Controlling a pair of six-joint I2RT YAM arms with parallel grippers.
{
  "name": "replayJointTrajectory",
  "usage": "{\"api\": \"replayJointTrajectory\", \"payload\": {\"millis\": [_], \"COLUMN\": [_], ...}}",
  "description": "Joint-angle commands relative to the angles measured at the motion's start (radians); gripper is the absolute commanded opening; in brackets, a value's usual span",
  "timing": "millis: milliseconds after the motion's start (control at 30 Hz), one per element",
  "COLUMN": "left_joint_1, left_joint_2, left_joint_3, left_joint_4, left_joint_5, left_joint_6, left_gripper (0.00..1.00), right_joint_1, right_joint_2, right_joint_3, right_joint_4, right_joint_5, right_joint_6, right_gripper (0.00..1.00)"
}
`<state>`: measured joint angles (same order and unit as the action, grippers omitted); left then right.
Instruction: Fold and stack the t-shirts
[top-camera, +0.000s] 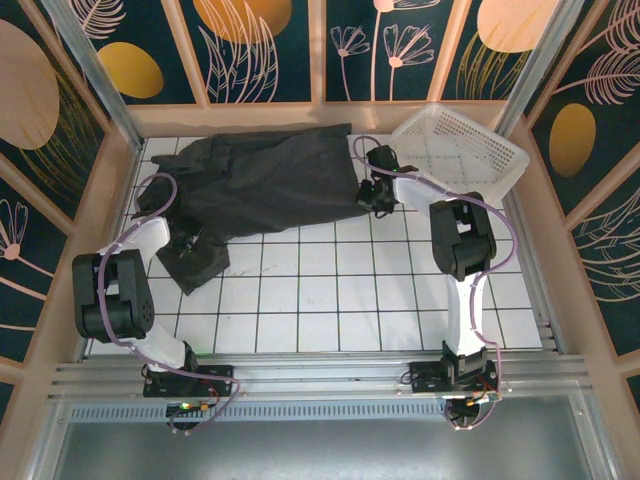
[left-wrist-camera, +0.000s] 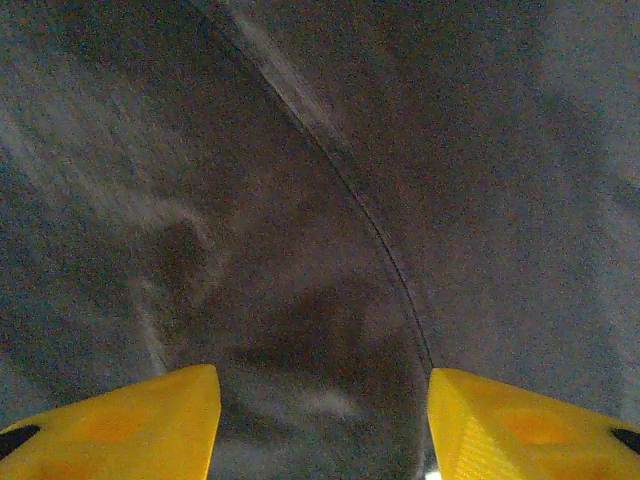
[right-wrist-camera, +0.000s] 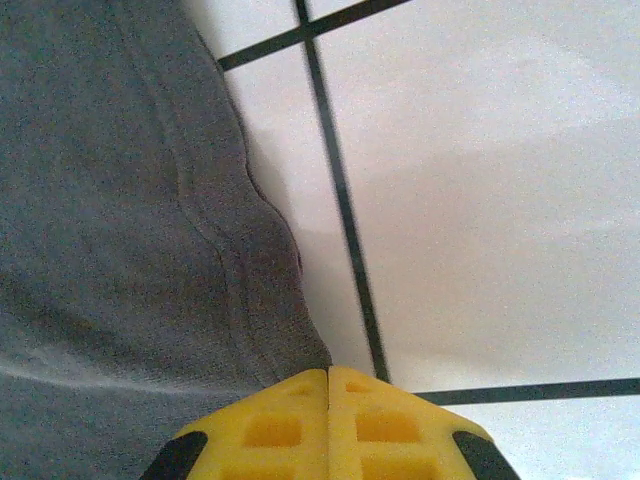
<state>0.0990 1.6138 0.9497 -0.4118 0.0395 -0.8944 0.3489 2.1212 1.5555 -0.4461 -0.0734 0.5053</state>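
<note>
- The right tool (right-wrist-camera: 328, 400) was clenched, its yellow fingers pressed flush together. The hem of the t-shirt (right-wrist-camera: 110, 220) ran in under their tips, so it seemed to be pinching that edge.
- The left tool (left-wrist-camera: 320, 430) was released, its fingers (left-wrist-camera: 120, 425) spread wide with dark cloth close in front of them, grasping nothing.
- Seen from above, the t-shirt (top-camera: 265, 180) lay rumpled and loosely heaped along the far edge of the worktop (top-camera: 400, 300), reaching from the far left corner toward the middle. The right tool was at its right-hand end.
- A smaller dark lump of cloth (top-camera: 200, 265) sat just nearer than the heap, beside the left arm. I could not tell whether it was a folded shirt or a trailing sleeve.
- The white basket (top-camera: 460, 150) stood at the far right corner, apart from the cloth.
- By my reading the job was at an early stage. No neat fold and no stack could be made out, so spreading flat, folding and stacking all looked left to do.
</note>
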Motion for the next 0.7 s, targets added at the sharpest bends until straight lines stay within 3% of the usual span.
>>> {"api": "replayJointTrajectory", "payload": {"millis": [0, 333, 667], "left_joint_1": [-0.002, -0.002, -0.003], "left_joint_2": [0.022, 0.054, 0.072], "left_joint_3": [0.017, -0.034, -0.024], "left_joint_4": [-0.007, -0.015, -0.065], "left_joint_5": [-0.031, -0.079, -0.101], "left_joint_6": [0.025, 0.024, 0.051], "left_gripper": [0.57, 0.55, 0.56], "right_joint_1": [-0.028, -0.065, -0.088], "right_joint_2": [-0.053, -0.043, -0.232], "right_joint_3": [0.043, 0.111, -0.125], "right_joint_4": [-0.065, -0.204, -0.311], "right_joint_5": [0.004, 0.056, 0.095], "right_joint_6": [0.035, 0.082, 0.155], "right_gripper": [0.0, 0.0, 0.0]}}
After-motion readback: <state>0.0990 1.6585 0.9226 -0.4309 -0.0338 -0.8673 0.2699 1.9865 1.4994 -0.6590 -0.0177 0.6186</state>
